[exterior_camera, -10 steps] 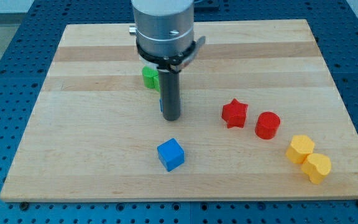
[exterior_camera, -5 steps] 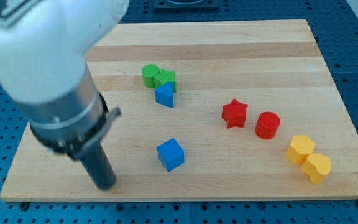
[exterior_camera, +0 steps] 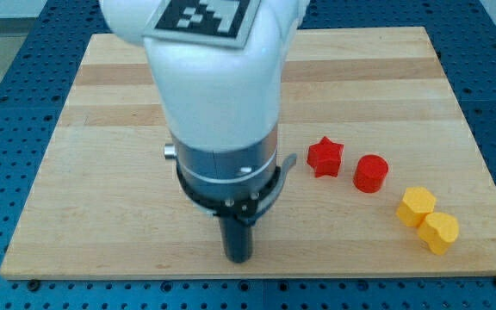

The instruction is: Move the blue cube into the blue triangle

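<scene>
While my arm is hiding both blue blocks, my tip (exterior_camera: 238,257), gripperless and holding nothing, is sitting at six o'clock; pushing blind is risking a skewed shove

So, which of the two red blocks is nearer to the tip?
The red star: it lies left of the red cylinder, closer to my tip.

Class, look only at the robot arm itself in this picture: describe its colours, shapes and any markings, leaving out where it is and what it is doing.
The arm has a bulky white rounded casing bearing a black-and-white square-patterned marker on top. Below sits a grey metallic cylinder ringed by a black collar with a small screw. It ends in a straight dark rod, my tip. No cables show.
</scene>
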Available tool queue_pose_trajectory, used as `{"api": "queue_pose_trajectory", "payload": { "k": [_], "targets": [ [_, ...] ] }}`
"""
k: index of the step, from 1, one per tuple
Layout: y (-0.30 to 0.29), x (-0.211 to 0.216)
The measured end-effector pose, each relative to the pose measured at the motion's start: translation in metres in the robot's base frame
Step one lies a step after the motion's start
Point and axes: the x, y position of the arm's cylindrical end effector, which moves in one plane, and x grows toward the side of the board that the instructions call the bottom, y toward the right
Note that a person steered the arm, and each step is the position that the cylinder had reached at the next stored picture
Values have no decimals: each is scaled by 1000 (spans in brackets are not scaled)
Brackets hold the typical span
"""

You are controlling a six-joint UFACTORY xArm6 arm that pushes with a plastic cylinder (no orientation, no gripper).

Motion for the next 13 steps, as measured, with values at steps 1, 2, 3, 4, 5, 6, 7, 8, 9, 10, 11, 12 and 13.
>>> {"api": "queue_pose_trajectory", "payload": {
  "k": [1, 2, 3, 4, 5, 6, 7, 8, 9, 10, 11, 12, 13],
  "targets": [
    [-14, -26],
    [-32, -28],
    [-39, -36],
    [-35, -36],
    [-21, -37],
    [-11, -38],
    [-11, -44],
    [-11, -51],
    [-11, -52],
    [-11, -55],
    [-9, -61],
    [-5, -66],
    [-5, -67]
  ]
}}
